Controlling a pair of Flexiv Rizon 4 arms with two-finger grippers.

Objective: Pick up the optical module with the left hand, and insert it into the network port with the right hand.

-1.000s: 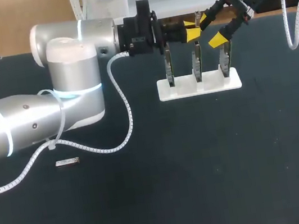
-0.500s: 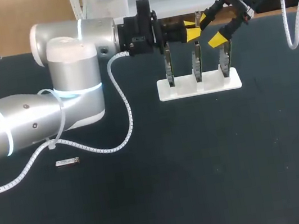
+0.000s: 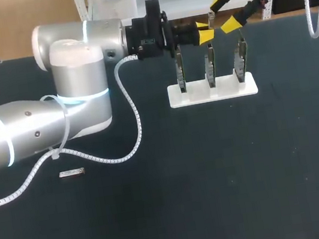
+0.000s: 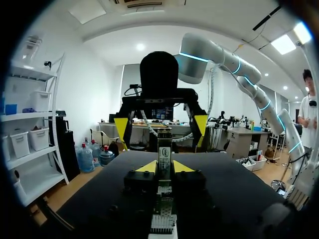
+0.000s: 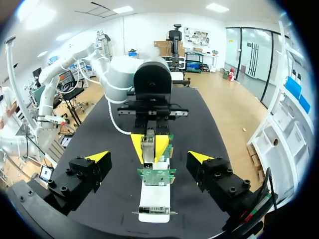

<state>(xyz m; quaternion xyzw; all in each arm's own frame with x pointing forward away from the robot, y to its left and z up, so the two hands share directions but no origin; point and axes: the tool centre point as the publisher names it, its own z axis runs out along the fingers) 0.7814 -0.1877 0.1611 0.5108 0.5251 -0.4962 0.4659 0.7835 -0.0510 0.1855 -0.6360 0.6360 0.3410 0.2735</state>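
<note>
My left gripper (image 3: pixel 204 31) hangs above the white stand (image 3: pixel 174 100) of three upright network-port boards, shut on a small metal optical module (image 3: pixel 211 21) that sticks out past its yellow tips. In the left wrist view the module (image 4: pixel 164 152) stands upright between the shut gripper (image 4: pixel 164 167). My right gripper (image 3: pixel 225 14) is open, up and to the right of the module, not touching it. In the right wrist view the wide-open gripper (image 5: pixel 148 157) faces the left gripper (image 5: pixel 149 143) and the module (image 5: pixel 147 145), with a green board (image 5: pixel 157 176) below.
A second small module (image 3: pixel 72 173) lies flat on the black table (image 3: pixel 217 177) at the left, near my left arm's cable. The boards (image 3: pixel 210 66) stand in a row on the stand at the back middle.
My right gripper has lifted up and back, away from the module and the boards, still open. The left arm and its module have not moved.
</note>
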